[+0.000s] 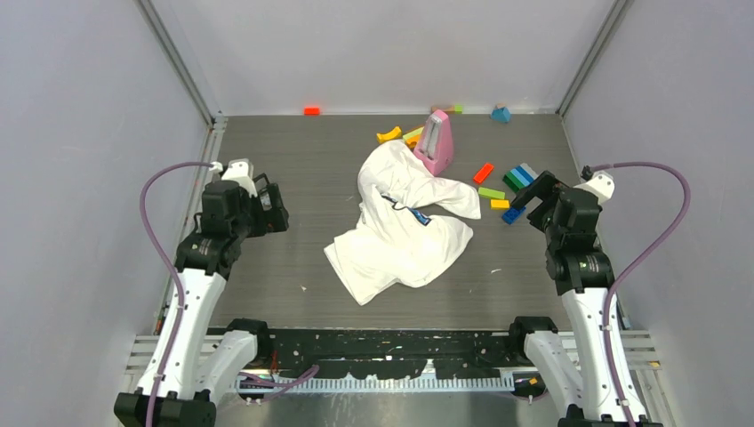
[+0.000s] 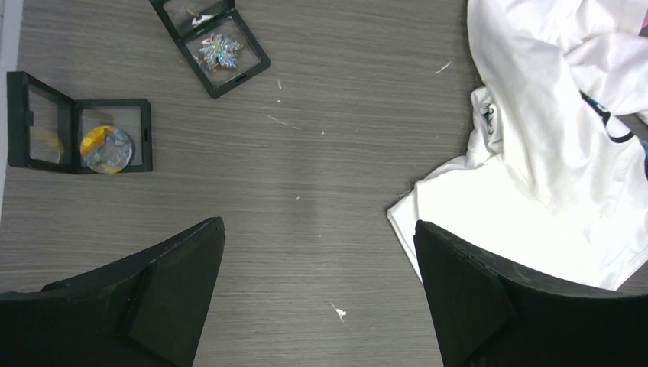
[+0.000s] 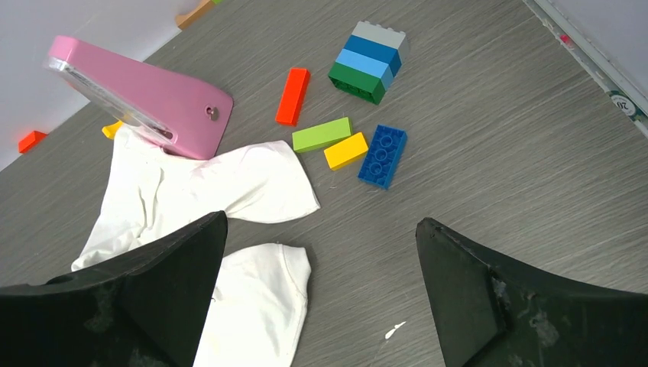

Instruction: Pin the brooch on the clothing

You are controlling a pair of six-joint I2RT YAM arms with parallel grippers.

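Opening step, nothing picked up. Left claw (image 2: 317, 256) and right claw (image 3: 321, 256) both hang above the grey wood-grain table (image 2: 328, 160), jaws wide apart, empty.

The white short-sleeved cotton T-shirt (image 1: 400, 227) lies mid-table in a soft, crumpled, folded heap, with dark lettering showing. Two open black hinged cases (image 2: 46, 122) sit well left of it. One holds a silvery-blue leaf-shaped brooch (image 2: 219, 52), small, glittery and hard. The other holds a round yellow-and-blue brooch (image 2: 107, 148). Can't tell which is meant.

Next, likely: left claw goes to a case for a fine pinch on a thin brooch edge. The cloth probably needs flattening.

Clutter near the shirt: a pink plastic wedge (image 3: 145, 95) touching a sleeve, and coloured plastic bricks (image 3: 367, 57).
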